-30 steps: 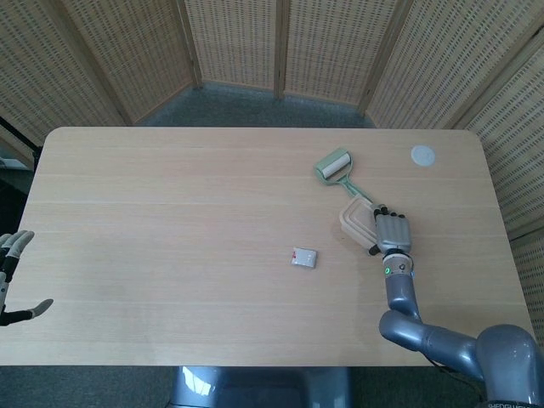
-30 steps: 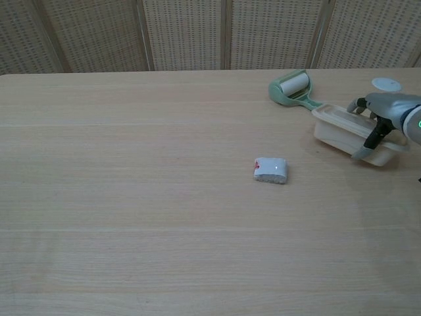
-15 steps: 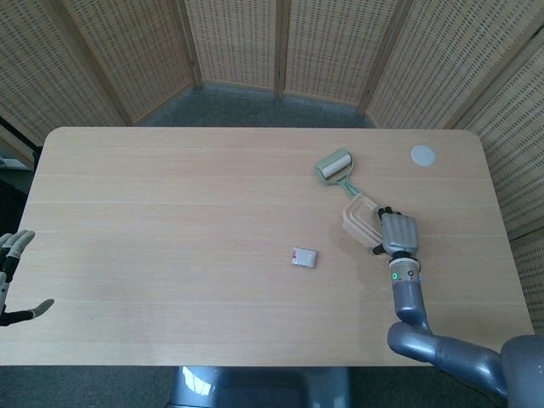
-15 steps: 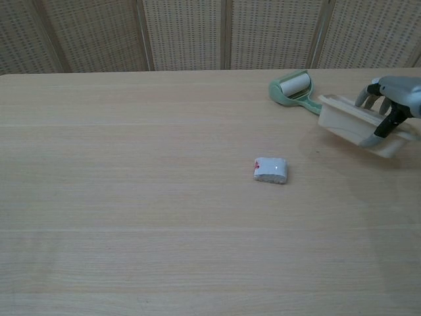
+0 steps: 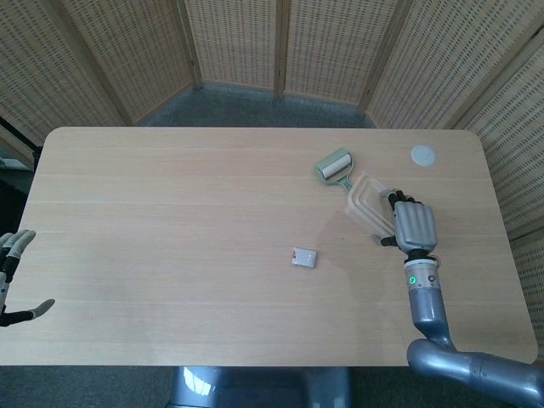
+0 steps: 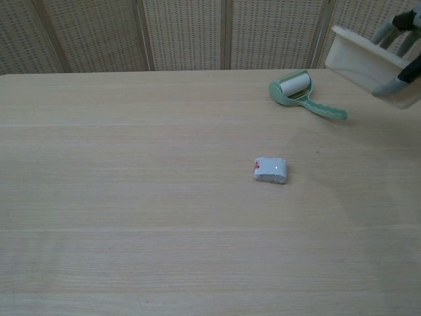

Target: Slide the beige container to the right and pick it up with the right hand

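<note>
The beige container [image 5: 368, 204] [image 6: 366, 60] is off the table, tilted, held by my right hand [image 5: 413, 224] whose fingers [image 6: 395, 25] wrap its right end. In the chest view it hangs well above the table at the upper right, with most of the hand cut off by the frame edge. My left hand [image 5: 12, 274] sits at the far left beside the table edge, fingers spread and holding nothing.
A green lint roller [image 5: 336, 167] [image 6: 297, 91] lies on the table just left of and below the lifted container. A small white packet [image 5: 303, 257] [image 6: 271, 170] lies near the table's middle. A white round disc [image 5: 422, 155] rests at the far right corner.
My right hand has lifted the beige container off the table and raised it almost straight up. The left hand has stayed still.
</note>
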Tool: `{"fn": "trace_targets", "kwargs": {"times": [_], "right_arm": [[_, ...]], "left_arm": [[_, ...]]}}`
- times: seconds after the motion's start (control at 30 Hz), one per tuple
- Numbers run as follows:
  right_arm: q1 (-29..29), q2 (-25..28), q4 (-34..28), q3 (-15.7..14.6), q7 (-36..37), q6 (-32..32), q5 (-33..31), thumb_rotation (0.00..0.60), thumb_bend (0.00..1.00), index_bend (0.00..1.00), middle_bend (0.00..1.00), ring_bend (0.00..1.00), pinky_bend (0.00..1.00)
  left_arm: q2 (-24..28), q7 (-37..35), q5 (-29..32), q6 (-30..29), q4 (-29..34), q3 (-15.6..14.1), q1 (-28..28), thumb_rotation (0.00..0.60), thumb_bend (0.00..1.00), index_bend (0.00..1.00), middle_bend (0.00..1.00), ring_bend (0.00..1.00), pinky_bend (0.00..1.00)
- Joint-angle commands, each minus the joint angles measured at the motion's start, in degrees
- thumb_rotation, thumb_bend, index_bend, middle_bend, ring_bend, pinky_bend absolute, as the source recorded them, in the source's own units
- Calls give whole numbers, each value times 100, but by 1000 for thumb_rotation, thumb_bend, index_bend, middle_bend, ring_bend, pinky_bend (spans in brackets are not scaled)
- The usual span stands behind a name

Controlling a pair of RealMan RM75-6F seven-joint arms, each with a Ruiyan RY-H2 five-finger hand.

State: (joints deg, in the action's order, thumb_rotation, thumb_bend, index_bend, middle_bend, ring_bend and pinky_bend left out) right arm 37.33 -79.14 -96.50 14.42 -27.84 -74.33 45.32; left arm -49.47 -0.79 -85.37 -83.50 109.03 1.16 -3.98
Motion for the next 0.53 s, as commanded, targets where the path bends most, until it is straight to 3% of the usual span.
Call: {"fn": "trace_targets", "kwargs": {"times": [0.03, 0.3, 0.53], "right_arm": [[-57, 656, -980, 359, -237, -362, 245, 600, 0, 450, 367, 376, 641], [65, 1335, -2195, 876, -600, -600, 164, 600, 0, 440, 355, 376, 642], [224, 1485, -2657, 1085, -830, -775, 89, 600, 0, 435, 351, 376, 642]], "left_arm": [[1, 1, -18, -1, 8, -8, 1, 600, 0, 0, 0, 0, 0], [30, -39, -60, -36, 30, -17, 15, 600, 0, 0, 0, 0, 0], [46, -56, -80, -63, 35, -18, 24, 600, 0, 0, 0, 0, 0]]}}
